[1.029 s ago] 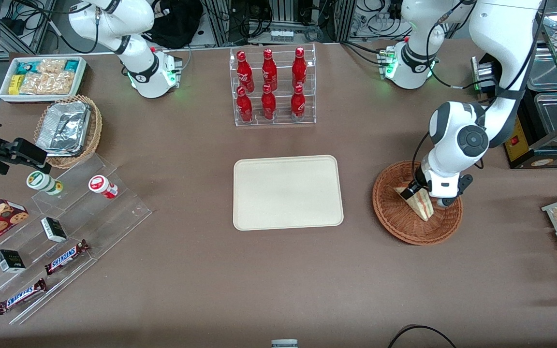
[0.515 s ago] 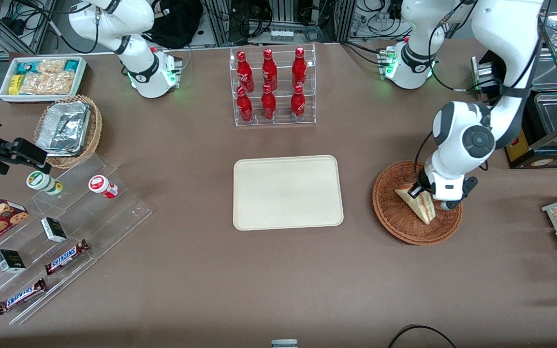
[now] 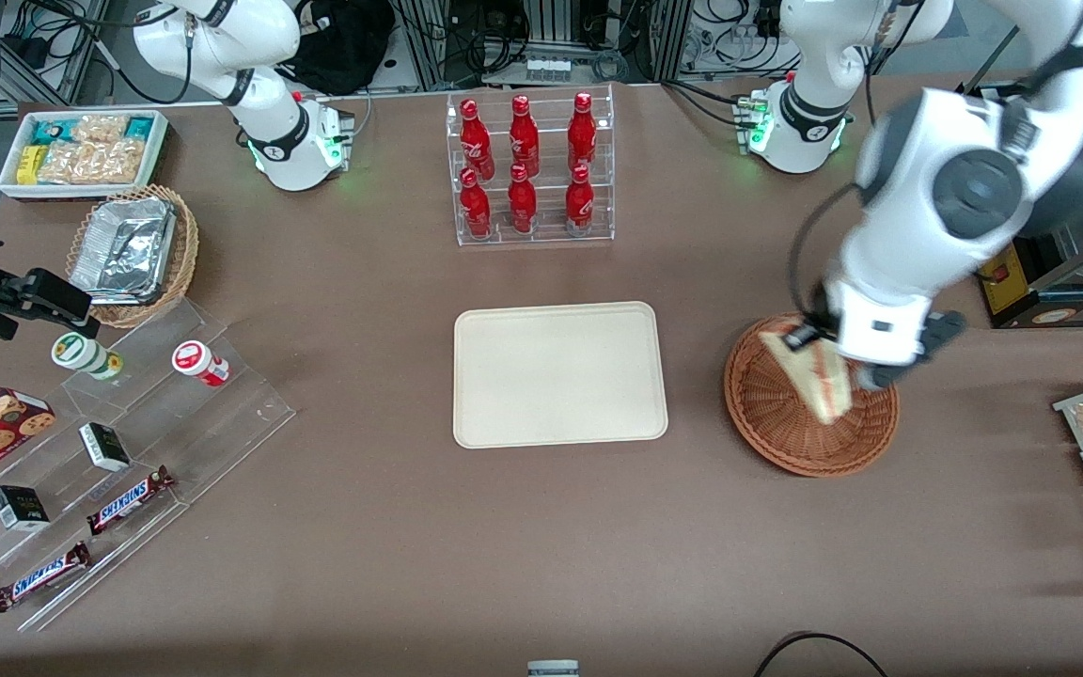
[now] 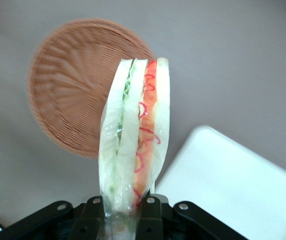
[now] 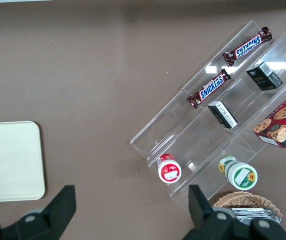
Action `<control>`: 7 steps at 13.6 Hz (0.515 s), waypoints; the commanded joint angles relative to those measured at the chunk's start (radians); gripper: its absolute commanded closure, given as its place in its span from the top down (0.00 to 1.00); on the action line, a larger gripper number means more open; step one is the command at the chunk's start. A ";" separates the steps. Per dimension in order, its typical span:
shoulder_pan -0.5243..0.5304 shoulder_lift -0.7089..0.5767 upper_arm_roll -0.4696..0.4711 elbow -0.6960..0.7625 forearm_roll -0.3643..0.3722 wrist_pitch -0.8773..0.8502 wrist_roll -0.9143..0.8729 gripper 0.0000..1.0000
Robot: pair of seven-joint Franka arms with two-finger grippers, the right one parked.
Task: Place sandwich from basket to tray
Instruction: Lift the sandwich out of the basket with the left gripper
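- Your front view is evenly and brightly lit from overhead; the table [image 3: 410, 527] shows only soft, short shadows beside things.
- The working arm [image 3: 955, 188] is smeared by motion blur there, while the tray [image 3: 560, 374] and the bottles [image 3: 523, 160] stay crisp.
- In your left wrist view the sandwich [image 4: 135, 145], clamped in the gripper [image 4: 124, 210], is sharp; the basket [image 4: 77, 85] under it is blurred.
- Your right wrist view is sharp, with white glare patches on the clear acrylic steps [image 5: 213, 70].
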 commanded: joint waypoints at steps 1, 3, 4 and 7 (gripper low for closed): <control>-0.156 0.113 0.007 0.059 0.014 0.008 -0.032 0.08; -0.270 0.186 0.009 0.095 0.016 0.064 -0.046 0.08; -0.314 0.219 0.009 0.102 0.019 0.095 -0.072 0.08; -0.396 0.306 0.009 0.105 0.019 0.213 -0.112 0.09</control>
